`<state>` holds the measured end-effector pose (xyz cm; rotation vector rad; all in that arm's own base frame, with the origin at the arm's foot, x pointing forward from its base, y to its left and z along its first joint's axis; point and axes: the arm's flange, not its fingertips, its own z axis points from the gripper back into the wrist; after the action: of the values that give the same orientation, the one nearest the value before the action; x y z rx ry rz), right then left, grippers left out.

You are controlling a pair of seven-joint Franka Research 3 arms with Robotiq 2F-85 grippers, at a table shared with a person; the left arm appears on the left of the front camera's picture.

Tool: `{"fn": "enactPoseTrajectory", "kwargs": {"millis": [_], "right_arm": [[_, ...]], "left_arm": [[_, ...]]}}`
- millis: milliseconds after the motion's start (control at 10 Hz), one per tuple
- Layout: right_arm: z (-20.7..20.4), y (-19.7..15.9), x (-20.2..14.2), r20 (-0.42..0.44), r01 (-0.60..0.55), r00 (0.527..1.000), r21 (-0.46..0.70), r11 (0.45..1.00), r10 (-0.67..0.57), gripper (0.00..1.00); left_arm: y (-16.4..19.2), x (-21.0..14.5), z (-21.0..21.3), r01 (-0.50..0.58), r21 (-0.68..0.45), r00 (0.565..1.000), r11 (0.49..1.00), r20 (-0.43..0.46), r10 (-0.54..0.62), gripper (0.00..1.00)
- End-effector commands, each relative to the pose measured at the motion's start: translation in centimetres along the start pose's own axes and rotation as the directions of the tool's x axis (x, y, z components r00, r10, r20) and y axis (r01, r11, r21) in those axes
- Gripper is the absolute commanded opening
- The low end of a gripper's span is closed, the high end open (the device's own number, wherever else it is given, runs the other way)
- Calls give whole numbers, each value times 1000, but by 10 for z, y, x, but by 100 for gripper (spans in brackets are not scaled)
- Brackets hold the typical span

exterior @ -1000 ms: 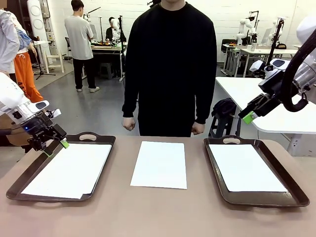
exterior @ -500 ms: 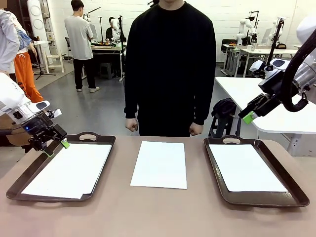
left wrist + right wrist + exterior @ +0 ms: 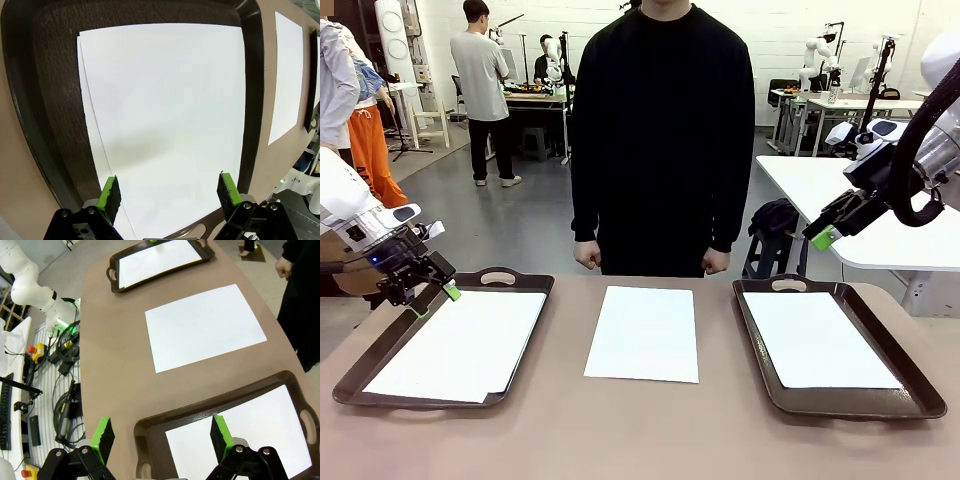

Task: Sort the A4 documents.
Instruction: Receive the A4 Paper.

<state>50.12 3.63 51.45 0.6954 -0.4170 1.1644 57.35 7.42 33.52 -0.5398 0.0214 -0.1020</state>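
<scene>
One white A4 document [image 3: 643, 333] lies bare on the brown table between two dark trays, and it appears again in the right wrist view [image 3: 204, 325]. The left tray [image 3: 365, 365] holds white sheets [image 3: 460, 343], two of them slightly offset [image 3: 165, 120]. Another white sheet [image 3: 817, 338] rests in the right tray [image 3: 920, 390]. My left gripper [image 3: 430, 296] hangs open just above the left tray's far left corner, with nothing between its green pads [image 3: 111, 192]. My right gripper [image 3: 823, 238] is open and raised above the right tray's far end; its green pads [image 3: 103, 433] hold nothing.
A person in black stands at the far edge of the table, fists [image 3: 585, 254] held just behind it. Another white table [image 3: 880, 215] stands to the right behind my right arm. Bare tabletop [image 3: 640, 430] runs along the near edge.
The person shifted slightly on the spot. Neither arm nor any sheet has moved.
</scene>
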Motion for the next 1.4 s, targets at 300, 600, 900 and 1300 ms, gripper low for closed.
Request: {"fn": "enactPoseTrajectory", "kwargs": {"millis": [300, 600, 900, 1300], "right_arm": [[-2, 0, 1, -3, -9, 1000, -5, 1000, 9, 100], [-2, 0, 1, -3, -9, 1000, -5, 1000, 9, 100], [-2, 0, 1, -3, -9, 1000, -5, 1000, 9, 100], [-2, 0, 1, -3, -9, 1000, -5, 1000, 9, 100]], "left_arm": [[-32, 8, 14, 155, 158, 987, 975, 28, -161, 100], [-109, -1, 77, 428, 345, 776, 835, 334, -535, 100], [-134, -15, 104, 589, 314, 581, 745, 476, -660, 100], [-180, -39, 137, 829, 129, 437, 543, 456, -775, 100]]}}
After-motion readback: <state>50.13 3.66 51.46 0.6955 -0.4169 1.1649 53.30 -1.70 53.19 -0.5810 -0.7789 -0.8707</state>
